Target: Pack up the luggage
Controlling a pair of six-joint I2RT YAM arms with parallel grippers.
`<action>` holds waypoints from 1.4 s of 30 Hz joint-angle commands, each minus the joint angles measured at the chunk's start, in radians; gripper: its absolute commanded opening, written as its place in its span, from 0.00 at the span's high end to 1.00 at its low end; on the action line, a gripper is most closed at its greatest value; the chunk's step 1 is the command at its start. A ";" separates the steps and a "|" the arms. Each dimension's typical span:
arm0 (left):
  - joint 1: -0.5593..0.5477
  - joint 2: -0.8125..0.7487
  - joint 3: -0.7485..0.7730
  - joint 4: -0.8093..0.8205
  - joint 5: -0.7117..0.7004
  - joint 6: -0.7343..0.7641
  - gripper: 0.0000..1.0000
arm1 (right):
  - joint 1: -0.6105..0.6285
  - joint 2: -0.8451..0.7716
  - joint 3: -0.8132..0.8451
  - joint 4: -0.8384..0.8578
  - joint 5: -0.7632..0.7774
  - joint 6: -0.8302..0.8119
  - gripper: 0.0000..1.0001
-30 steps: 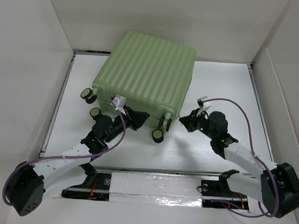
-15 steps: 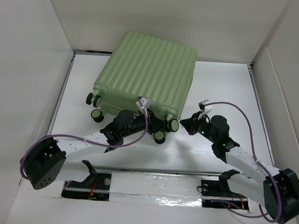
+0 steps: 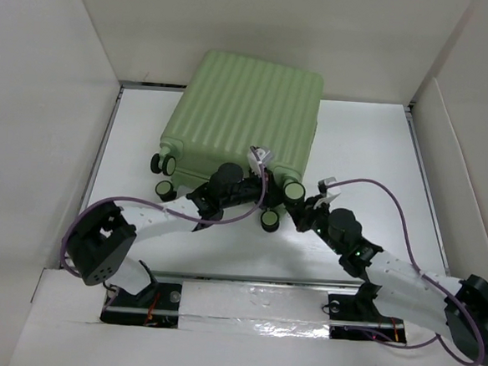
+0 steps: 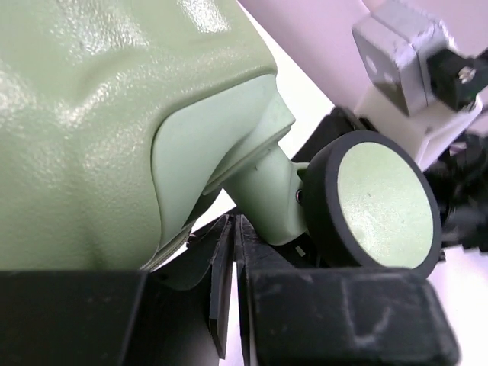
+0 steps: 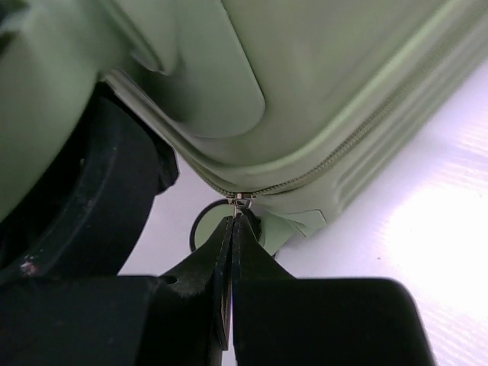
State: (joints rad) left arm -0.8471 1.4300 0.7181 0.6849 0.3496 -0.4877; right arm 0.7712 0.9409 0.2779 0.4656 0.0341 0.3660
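The luggage (image 3: 247,116) is a closed light green ribbed suitcase lying flat at the back centre, its wheels toward me. My left gripper (image 3: 265,187) is at its near right corner; in the left wrist view its fingers (image 4: 235,223) are shut, with nothing seen between them, tucked under the green wheel bracket beside a black-rimmed wheel (image 4: 374,202). My right gripper (image 3: 303,211) is just right of that corner. In the right wrist view it (image 5: 235,219) is shut on the zipper pull (image 5: 239,201) at the corner of the zip seam.
Two wheels (image 3: 294,189) (image 3: 270,220) flank the grippers; two more (image 3: 166,164) are at the near left corner. White walls (image 3: 49,94) enclose the table on the left, back and right. A foil-taped rail (image 3: 252,305) runs along the near edge.
My left arm swung right along the suitcase's near edge, from just left of the right wheels to the right corner. The suitcase shifted a little to the right. My right gripper moved slightly left and nearer.
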 commanded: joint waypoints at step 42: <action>0.502 -0.669 0.099 -0.974 -0.681 -0.083 0.01 | 0.053 0.291 0.001 0.463 -0.023 0.106 1.00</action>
State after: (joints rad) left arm -0.4084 0.7723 0.7132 -0.1562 -0.2897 -0.5846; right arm 0.8036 1.2522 0.2832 0.8959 0.1562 0.4740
